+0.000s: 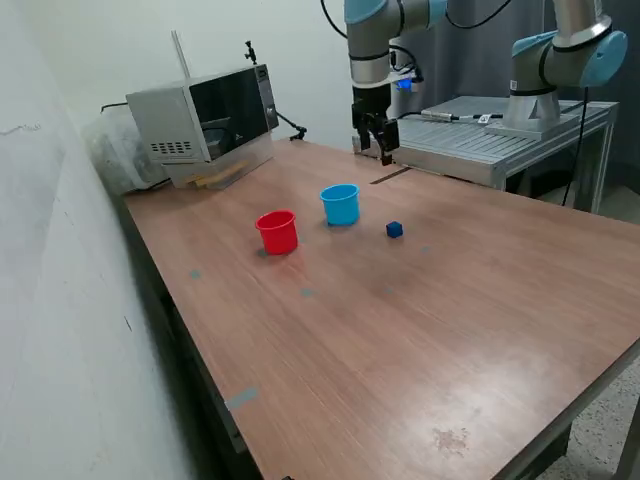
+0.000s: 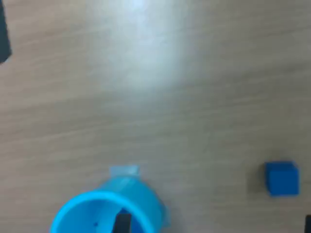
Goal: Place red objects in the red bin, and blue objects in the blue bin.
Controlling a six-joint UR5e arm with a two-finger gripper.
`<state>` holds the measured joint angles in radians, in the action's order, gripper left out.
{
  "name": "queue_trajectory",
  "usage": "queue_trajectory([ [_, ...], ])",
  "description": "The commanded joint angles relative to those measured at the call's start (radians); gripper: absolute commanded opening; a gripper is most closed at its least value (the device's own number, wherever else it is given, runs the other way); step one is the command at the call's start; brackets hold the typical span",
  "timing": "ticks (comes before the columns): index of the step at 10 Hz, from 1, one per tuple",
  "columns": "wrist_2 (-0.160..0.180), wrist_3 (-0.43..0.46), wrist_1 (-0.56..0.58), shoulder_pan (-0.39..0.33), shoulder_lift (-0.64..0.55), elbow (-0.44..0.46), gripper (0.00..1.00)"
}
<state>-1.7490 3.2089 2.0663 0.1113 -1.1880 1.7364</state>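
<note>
The red bin is a small red cup standing on the wooden table. The blue bin, a light blue cup, stands to the exterior view's right of it. It also shows in the wrist view, with a second blue cube partly in view inside. One dark blue cube lies on the table just beyond the blue cup, to the exterior view's right, and is also in the wrist view. No red cubes are in view. My gripper hangs above the table behind the blue cup, open and empty.
A microwave stands at the table's back corner on the exterior view's left. A second arm stands on a metal bench behind the table. A wall runs along the exterior view's left.
</note>
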Motion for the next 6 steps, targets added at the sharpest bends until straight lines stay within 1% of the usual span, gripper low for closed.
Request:
queue_trajectory([
  [1, 0.002, 0.043, 0.057, -0.096, -0.012, 0.074, 1.00],
  [2, 0.003, 0.048, 0.073, -0.104, 0.031, 0.065, 1.00],
  [4, 0.028, 0.048, 0.107, -0.130, 0.092, 0.060, 1.00],
  [5, 0.031, 0.051, 0.110, -0.155, 0.141, 0.025, 1.00],
  [6, 0.031, 0.054, 0.113, -0.157, 0.172, -0.006, 1.00],
])
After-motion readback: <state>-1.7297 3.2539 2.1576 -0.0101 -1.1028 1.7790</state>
